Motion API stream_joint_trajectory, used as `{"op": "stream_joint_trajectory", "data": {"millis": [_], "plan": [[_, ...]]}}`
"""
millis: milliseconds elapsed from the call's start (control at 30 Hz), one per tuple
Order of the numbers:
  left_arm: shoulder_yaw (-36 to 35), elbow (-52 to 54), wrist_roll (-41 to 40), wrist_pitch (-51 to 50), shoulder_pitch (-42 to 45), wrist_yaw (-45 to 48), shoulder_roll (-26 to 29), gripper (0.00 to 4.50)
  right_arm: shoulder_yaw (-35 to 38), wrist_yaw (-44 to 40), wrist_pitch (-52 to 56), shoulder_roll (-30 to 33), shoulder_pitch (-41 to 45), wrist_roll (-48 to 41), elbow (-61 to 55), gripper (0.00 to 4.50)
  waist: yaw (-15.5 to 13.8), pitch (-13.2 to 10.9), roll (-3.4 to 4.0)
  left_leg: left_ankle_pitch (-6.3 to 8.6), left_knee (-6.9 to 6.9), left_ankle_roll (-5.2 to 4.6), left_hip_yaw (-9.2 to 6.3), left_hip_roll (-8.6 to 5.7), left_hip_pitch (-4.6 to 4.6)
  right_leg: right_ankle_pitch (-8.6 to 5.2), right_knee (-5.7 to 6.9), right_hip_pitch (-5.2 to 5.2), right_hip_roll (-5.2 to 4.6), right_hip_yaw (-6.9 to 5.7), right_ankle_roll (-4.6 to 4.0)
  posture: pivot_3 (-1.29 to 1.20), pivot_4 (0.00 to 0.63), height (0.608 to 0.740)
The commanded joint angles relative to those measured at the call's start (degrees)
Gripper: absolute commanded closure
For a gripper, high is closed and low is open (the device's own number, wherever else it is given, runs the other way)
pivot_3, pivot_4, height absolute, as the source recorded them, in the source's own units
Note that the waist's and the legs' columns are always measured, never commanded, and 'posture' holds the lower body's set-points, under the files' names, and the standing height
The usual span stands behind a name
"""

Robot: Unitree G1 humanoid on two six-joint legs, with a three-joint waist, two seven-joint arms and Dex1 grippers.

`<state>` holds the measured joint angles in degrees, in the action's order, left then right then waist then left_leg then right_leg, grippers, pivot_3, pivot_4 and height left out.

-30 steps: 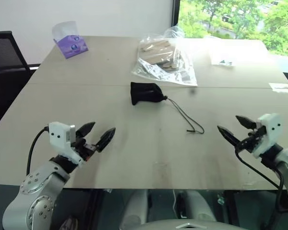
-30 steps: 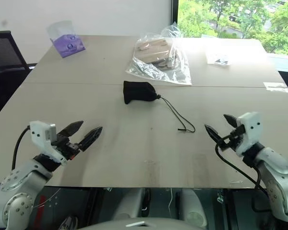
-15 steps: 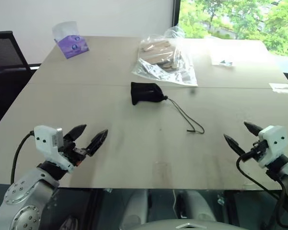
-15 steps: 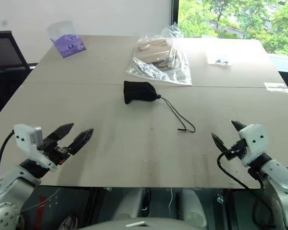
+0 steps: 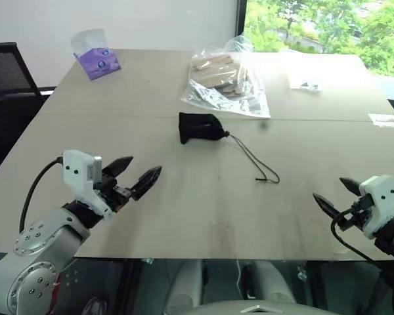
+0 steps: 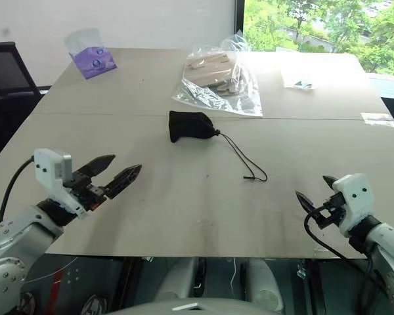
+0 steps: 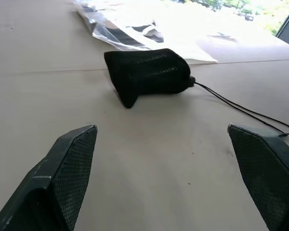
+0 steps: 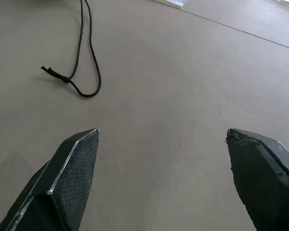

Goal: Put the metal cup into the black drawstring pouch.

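Observation:
The black drawstring pouch (image 5: 200,128) lies on its side in the middle of the table, bulging, with its thin black cord (image 5: 256,161) trailing toward the right. The metal cup is out of view. My left gripper (image 5: 144,165) hovers open over the near left of the table, pointing toward the pouch (image 7: 147,74), well short of it. My right gripper (image 5: 328,189) is open near the table's front right edge, with nothing between its fingers. The cord's looped end (image 8: 84,57) lies on the table ahead of it.
A clear plastic bag of wooden blocks (image 5: 224,79) lies just behind the pouch. A purple tissue pack (image 5: 96,59) stands at the far left, small items (image 5: 305,84) at the far right. A black chair (image 5: 6,72) is beside the table's left edge.
My left gripper dipped toward the near left, then rose and came back right. My right gripper drew back and down toward the front right edge. Both stayed open; the pouch has not moved.

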<state>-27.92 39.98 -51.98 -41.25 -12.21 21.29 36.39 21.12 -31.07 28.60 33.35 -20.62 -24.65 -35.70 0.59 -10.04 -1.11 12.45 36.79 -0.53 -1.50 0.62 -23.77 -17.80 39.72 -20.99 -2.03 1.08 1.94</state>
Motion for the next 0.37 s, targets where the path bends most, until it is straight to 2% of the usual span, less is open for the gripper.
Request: {"op": "stream_joint_trajectory", "data": {"millis": [33,167,367], "plan": [[-2.1,0.7,-0.5,1.7,-3.0,2.0,-0.5,0.0,2.1,0.5,-1.8,-0.8,-1.2,-0.4,-4.0,0.19,0.1,0.0,0.02,0.0,-0.01,0.0,0.01,0.0,0.01,0.0,0.0,0.0,0.0,0.01,0.0,0.0,0.15,0.74],[-3.6,-0.1,-0.5,2.9,-6.3,3.9,-1.2,0.0,2.4,0.4,-3.7,-2.1,-3.4,-0.2,-4.9,0.19,-0.1,0.0,0.01,0.0,-0.02,0.0,0.01,0.0,0.0,-0.01,-0.02,-0.01,-0.02,0.01,0.0,0.0,0.15,0.74],[-3.9,0.3,-0.4,3.9,-7.8,4.4,-1.7,0.0,1.3,0.6,-3.7,-2.6,-1.7,-1.3,-6.1,0.19,-0.2,0.0,0.01,0.0,-0.02,0.0,0.01,0.01,0.0,-0.02,-0.07,0.0,-0.03,0.01,-0.01,0.0,0.15,0.74]]}}
